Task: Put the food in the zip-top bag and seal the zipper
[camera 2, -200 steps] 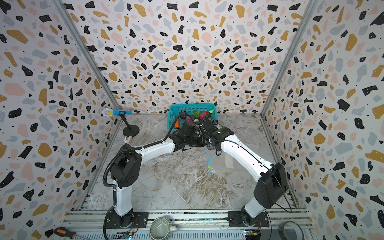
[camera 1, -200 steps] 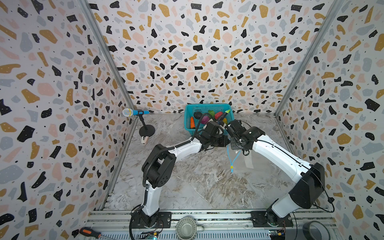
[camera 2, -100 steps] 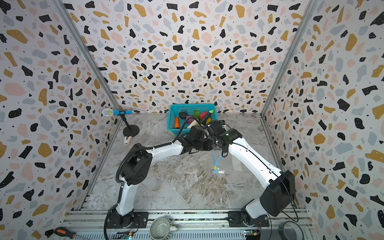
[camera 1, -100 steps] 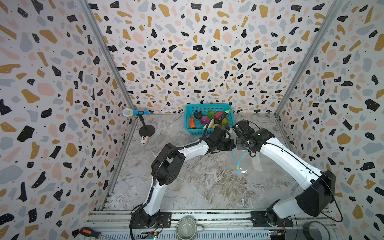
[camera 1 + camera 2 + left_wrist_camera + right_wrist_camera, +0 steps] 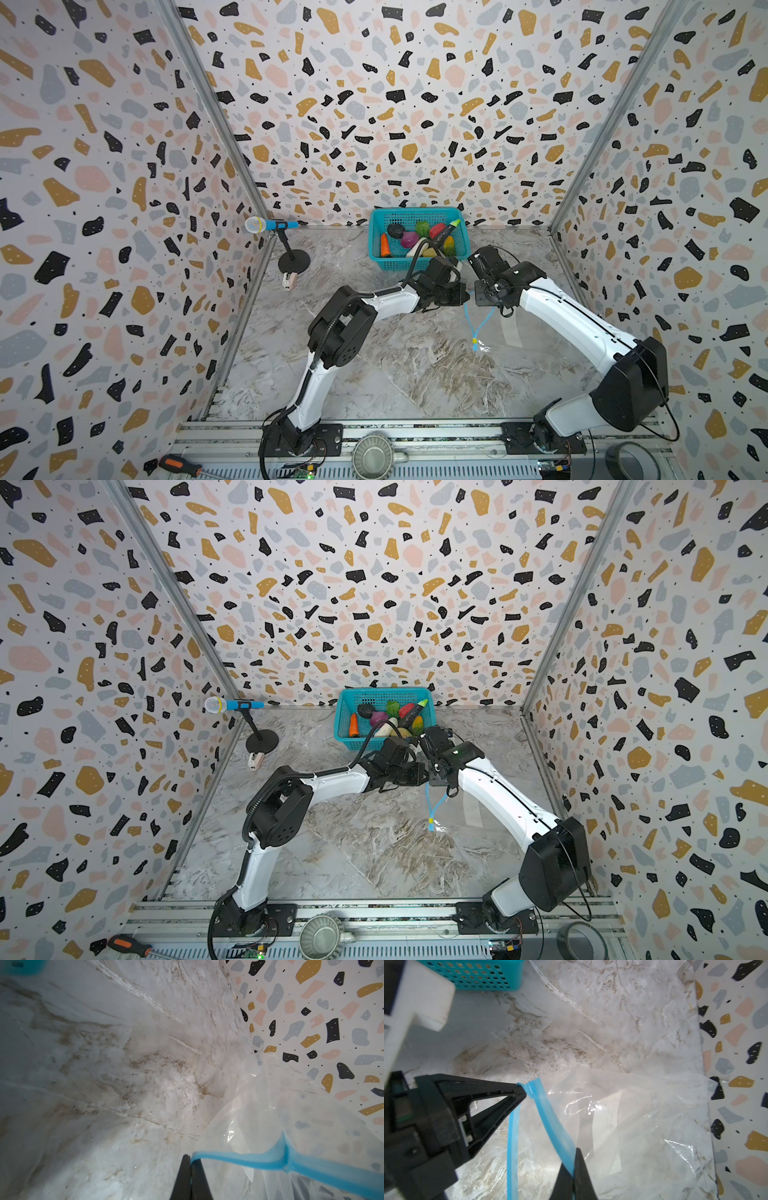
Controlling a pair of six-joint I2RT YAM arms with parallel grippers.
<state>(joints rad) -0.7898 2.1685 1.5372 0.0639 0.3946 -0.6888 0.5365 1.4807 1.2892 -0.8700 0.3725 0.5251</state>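
Mid-frame in a top view, left jaws and right jaws are pinching the zipper [image 5: 469,322], spreading the bag [image 5: 511,332] open. Next, one must let go and fetch food [image 5: 409,239] from the basket [image 5: 415,216].

left claw [image 5: 190,1162] pinching zipper [image 5: 249,1160], clear zip-top bag [image 5: 270,1105]

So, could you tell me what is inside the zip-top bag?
No food shows inside the zip-top bag: through the plastic only its white label and the marble table appear. The vegetables lie in the teal basket. Its part beneath the right arm is hidden.
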